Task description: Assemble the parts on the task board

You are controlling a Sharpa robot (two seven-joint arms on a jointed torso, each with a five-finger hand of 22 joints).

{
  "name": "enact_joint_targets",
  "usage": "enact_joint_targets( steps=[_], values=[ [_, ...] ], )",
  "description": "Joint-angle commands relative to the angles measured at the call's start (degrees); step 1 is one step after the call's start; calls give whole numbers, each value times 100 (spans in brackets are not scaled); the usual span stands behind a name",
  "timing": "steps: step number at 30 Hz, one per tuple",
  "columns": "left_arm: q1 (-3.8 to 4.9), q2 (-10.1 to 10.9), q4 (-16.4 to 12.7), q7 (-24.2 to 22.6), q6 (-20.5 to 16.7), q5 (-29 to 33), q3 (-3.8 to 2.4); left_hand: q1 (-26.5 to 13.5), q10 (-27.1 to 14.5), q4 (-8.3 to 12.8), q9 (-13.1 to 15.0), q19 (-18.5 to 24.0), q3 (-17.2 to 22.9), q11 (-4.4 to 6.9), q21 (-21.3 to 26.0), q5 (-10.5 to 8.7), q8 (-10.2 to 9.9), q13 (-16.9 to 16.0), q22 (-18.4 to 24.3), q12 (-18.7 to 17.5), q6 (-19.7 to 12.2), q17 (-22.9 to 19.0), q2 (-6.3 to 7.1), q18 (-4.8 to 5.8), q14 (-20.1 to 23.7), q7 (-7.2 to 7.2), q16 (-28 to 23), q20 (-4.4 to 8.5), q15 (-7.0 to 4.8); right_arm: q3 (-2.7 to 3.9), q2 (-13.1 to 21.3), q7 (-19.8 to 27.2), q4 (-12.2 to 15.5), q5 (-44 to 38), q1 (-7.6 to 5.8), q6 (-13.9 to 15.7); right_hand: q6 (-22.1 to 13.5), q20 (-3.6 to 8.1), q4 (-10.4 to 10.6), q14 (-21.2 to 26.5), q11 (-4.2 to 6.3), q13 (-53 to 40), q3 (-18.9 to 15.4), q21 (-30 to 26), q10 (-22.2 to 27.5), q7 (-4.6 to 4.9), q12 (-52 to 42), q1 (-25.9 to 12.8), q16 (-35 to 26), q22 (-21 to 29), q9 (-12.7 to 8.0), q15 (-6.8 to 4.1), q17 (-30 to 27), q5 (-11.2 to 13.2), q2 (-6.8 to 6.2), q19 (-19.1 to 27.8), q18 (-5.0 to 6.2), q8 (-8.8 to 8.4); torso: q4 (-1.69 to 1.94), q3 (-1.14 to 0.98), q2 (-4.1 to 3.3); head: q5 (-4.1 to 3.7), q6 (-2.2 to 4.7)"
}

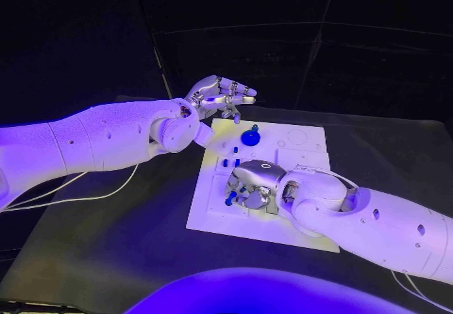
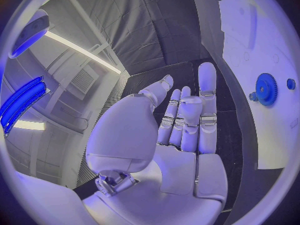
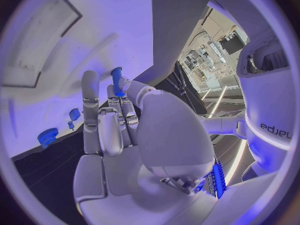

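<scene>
The black table (image 1: 113, 235) is carrying the white task board (image 1: 292, 226) at its middle. The left arm (image 1: 85, 140) is reaching in toward the board's far left corner, and the right arm (image 1: 387, 226) is reaching across the board's near right part.

The left hand (image 1: 219, 91) is hovering just beyond the far left corner of the board, fingers apart and lightly bent, grasping nothing; the wrist view is showing its palm (image 2: 181, 150) bare. The right hand (image 1: 254, 186) is hovering over the middle of the board, fingers pointing down at it. In its wrist view a small blue peg (image 3: 117, 80) is standing at the fingertips (image 3: 90, 80), apparently pinched there, though the contact is hard to make out.

A blue gear (image 1: 250, 138) is sitting on the far part of the board, just beside the left hand. 3 small blue pieces (image 1: 236, 150) are lying between the gear and the right hand.
</scene>
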State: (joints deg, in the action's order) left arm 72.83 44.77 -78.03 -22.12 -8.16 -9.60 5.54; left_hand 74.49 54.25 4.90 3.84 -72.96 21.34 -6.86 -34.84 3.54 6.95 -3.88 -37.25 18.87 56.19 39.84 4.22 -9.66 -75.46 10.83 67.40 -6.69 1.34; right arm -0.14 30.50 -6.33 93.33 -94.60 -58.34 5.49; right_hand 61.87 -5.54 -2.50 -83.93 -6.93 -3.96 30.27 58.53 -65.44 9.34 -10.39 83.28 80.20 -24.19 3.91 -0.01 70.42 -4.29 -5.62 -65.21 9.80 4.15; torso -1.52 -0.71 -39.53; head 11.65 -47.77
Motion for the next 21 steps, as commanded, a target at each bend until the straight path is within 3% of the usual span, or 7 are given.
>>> enact_joint_targets(
  steps=[1, 8, 21],
  values=[
    [9, 3, -10, -6, 66, 21, -3, 0, -43, 9, 1, -6, -39, -9, 39, -24, 29, -2, 7, 19, -31, -5, -37, -73, 28, -8, 25, -28, 24, -13, -24, -8, 8, -100, 9, -126, -71, -13, 9, -232, 180, 11, -57, 30, -174, 37, 36, -162, -10, -5, -15, 10, -27, -151, -16, 65, 78, -50, 2, 0, -1, 1, -3],
    [11, 9, -17, 3, 70, 21, -3, 0, -43, 9, 1, -6, -39, -9, 39, -24, 29, -2, 7, 19, -31, -5, -37, -73, 28, -8, 25, -28, 24, -18, -57, 71, -12, -68, 10, -40, -431, -79, 45, -218, 89, 45, -154, 12, 163, 80, 268, -422, -36, 11, -30, 82, -82, -282, -158, 82, 77, -70, 3, 1, 0, 2, -8],
    [12, 18, -22, 23, 81, 21, -3, 0, -43, 9, 1, -6, -39, -9, 39, -24, 29, -2, 7, 19, -31, -5, -37, -73, 28, -8, 25, -28, 24, -22, -57, 182, -21, -21, 10, 234, -878, -179, -46, -154, -22, 28, -490, -125, 1048, 100, 545, -566, -154, 107, -22, 176, -298, -291, -258, 144, 82, -64, -1, 0, 1, 7, -3]
  ],
)
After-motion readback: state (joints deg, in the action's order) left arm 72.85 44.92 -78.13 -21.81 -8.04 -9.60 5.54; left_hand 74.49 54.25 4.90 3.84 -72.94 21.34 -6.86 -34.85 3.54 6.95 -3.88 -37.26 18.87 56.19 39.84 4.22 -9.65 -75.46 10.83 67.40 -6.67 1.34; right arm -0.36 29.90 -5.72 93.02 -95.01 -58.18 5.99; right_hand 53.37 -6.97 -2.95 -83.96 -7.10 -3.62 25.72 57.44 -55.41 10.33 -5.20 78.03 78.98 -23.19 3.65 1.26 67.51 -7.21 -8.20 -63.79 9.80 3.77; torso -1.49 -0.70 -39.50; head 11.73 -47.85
